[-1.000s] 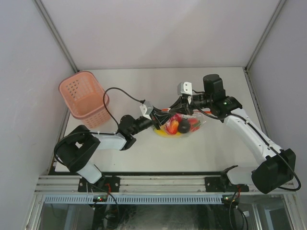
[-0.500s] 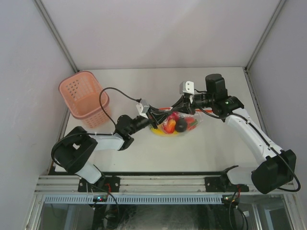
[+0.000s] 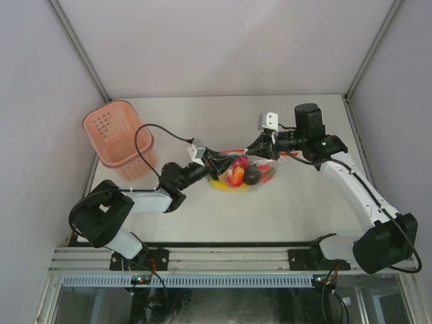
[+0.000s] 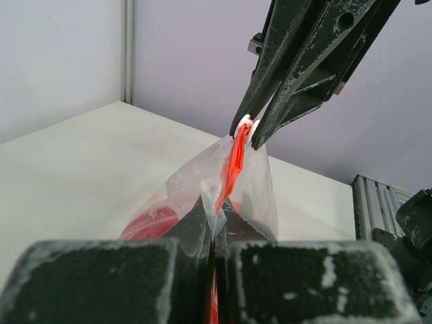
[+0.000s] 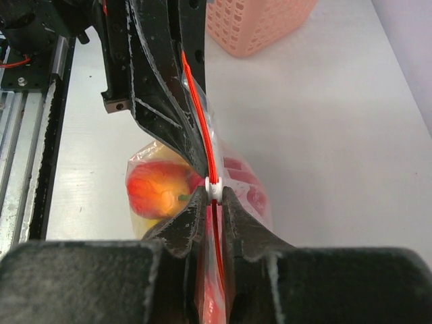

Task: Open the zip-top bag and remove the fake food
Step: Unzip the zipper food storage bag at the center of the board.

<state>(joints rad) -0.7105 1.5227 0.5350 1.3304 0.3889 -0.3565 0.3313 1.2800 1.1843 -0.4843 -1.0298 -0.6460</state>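
The clear zip-top bag hangs at the table's middle, held up by its red-orange zipper strip. My left gripper is shut on the bag's clear plastic beside the strip, which shows in the left wrist view. My right gripper is shut on the white zipper slider at the strip's left-middle part. The fake food sits inside: a red-orange round fruit, a dark piece, yellow and red pieces.
A pink perforated basket stands at the back left, also in the right wrist view. Grey walls enclose the table on three sides. A metal rail runs along the near edge.
My right gripper has moved right with the slider and my left gripper has moved left, stretching the bag between them. The bag has shifted slightly.
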